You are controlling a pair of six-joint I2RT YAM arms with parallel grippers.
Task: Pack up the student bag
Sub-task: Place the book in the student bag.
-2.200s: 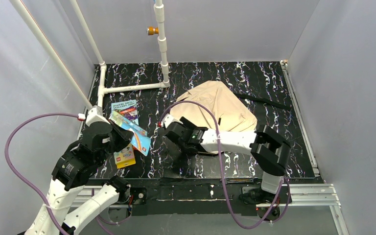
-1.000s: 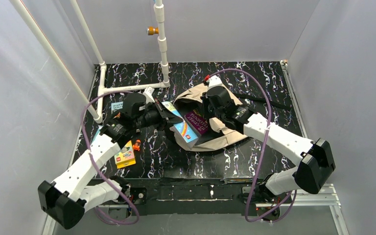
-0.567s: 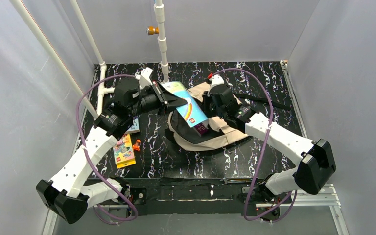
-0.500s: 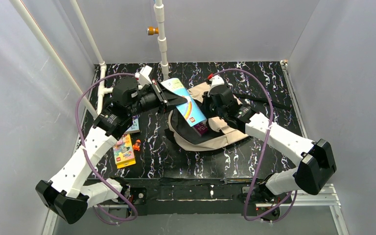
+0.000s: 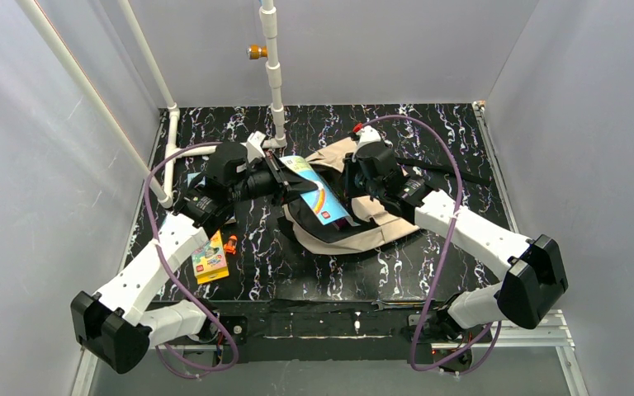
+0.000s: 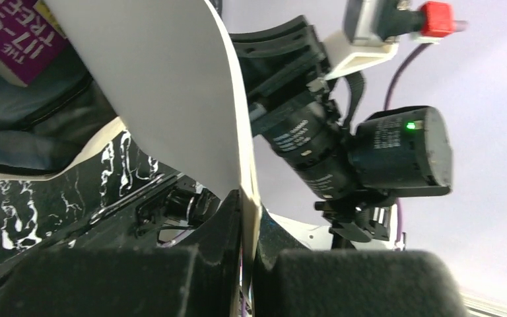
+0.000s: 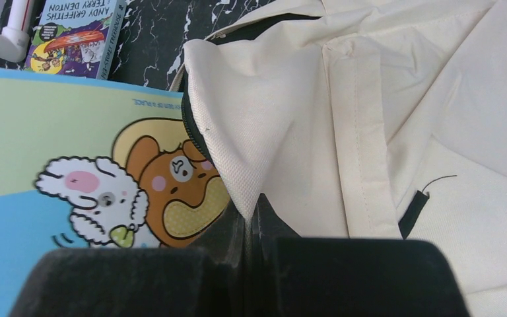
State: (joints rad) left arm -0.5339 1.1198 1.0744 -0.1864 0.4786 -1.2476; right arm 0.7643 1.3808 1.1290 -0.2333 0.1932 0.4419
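Note:
The student bag (image 5: 361, 238) lies beige and slumped mid-table, its dark mouth (image 5: 309, 224) facing left. My right gripper (image 5: 357, 183) is shut on the bag's upper flap edge (image 7: 237, 152) and holds it raised. My left gripper (image 5: 283, 179) is shut on one end of a thin picture book (image 5: 317, 195), blue and green with a rainbow. The book slants with its far end inside the bag's mouth. In the left wrist view its white back (image 6: 165, 86) fills the middle, pinched by my left gripper (image 6: 247, 211). A purple book (image 6: 13, 33) sits inside the bag.
A yellow book (image 5: 210, 260) and a small orange thing (image 5: 230, 245) lie on the table at front left. Another paperback (image 7: 72, 33) lies left of the bag. White pipes (image 5: 215, 148) stand at the back left. A black strap (image 5: 454, 172) trails right of the bag.
The left arm lifted the picture book and swung it right to the bag's mouth, so its end sits in the opening. The right gripper closed on the flap and raised it.

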